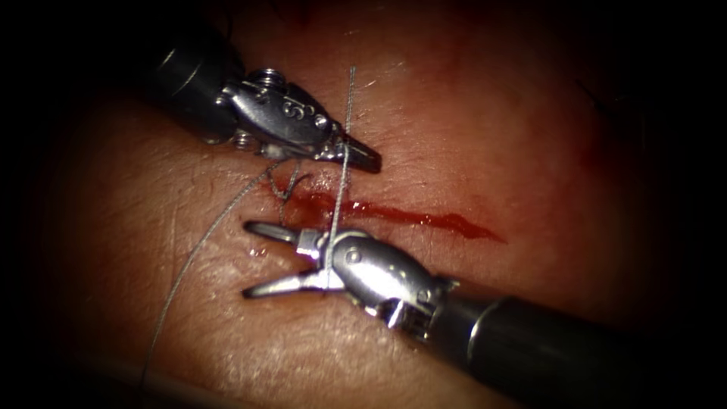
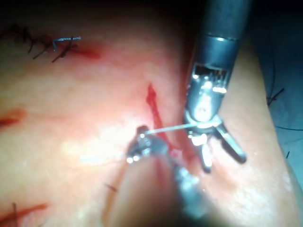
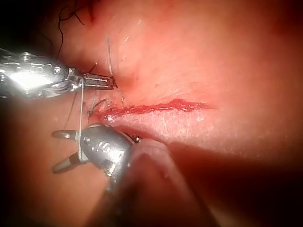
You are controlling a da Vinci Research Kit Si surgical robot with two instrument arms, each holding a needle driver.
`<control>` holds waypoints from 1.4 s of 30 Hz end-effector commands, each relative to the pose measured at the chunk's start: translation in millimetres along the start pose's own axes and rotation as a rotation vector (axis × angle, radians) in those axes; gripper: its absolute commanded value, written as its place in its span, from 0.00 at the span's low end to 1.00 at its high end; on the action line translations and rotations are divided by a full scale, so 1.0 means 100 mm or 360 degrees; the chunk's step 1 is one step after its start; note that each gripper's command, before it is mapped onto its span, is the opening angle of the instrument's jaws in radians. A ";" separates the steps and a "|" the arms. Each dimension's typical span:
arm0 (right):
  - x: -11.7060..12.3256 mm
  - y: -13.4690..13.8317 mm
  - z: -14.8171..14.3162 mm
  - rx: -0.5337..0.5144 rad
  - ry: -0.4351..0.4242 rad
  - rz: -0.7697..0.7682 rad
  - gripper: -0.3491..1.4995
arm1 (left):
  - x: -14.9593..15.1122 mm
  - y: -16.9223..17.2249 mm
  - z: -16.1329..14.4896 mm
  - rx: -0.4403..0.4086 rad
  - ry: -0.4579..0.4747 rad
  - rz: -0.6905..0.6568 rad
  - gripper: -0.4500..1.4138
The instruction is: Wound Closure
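The tissue (image 1: 492, 136) has a cut (image 1: 424, 218) lined with red fluid, running from centre to right. At the cut's left end sits a dark stitch (image 1: 284, 188). My left tool (image 1: 371, 160) lies just beyond that end, shut on a pale thread (image 1: 344, 129). The thread drops from there across the neck of my right tool (image 1: 254, 257), whose jaws stand open and hold nothing. A second strand (image 1: 197, 257) trails off to the lower left. In the right wrist view the thread (image 3: 81, 109) runs from the left tool (image 3: 111, 82) over the open right tool (image 3: 59, 150).
The left wrist view has older dark stitches (image 2: 52, 45) and two other red cuts (image 2: 9, 118) (image 2: 28, 210) on the tissue. Dark loose thread ends (image 3: 66, 14) lie beyond the left tool in the right wrist view. The right tool's shaft (image 1: 545, 341) crosses the near right.
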 end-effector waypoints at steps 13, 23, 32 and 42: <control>0.010 0.025 -0.035 -0.0411 0.0332 0.0009 0.44 | -0.042 0.027 0.019 -0.0106 0.0047 0.0033 0.18; -0.011 0.037 -0.057 -0.0806 0.0258 -0.0038 0.44 | -0.055 0.085 -0.001 -0.0007 0.0068 -0.0007 0.40; -0.008 0.035 -0.052 -0.0844 0.0252 -0.0037 0.46 | -0.057 0.153 -0.013 0.0054 0.0072 -0.0023 0.45; -0.002 0.033 -0.045 -0.0848 0.0254 -0.0032 0.46 | -0.100 0.192 -0.011 0.0093 0.0063 -0.0119 0.31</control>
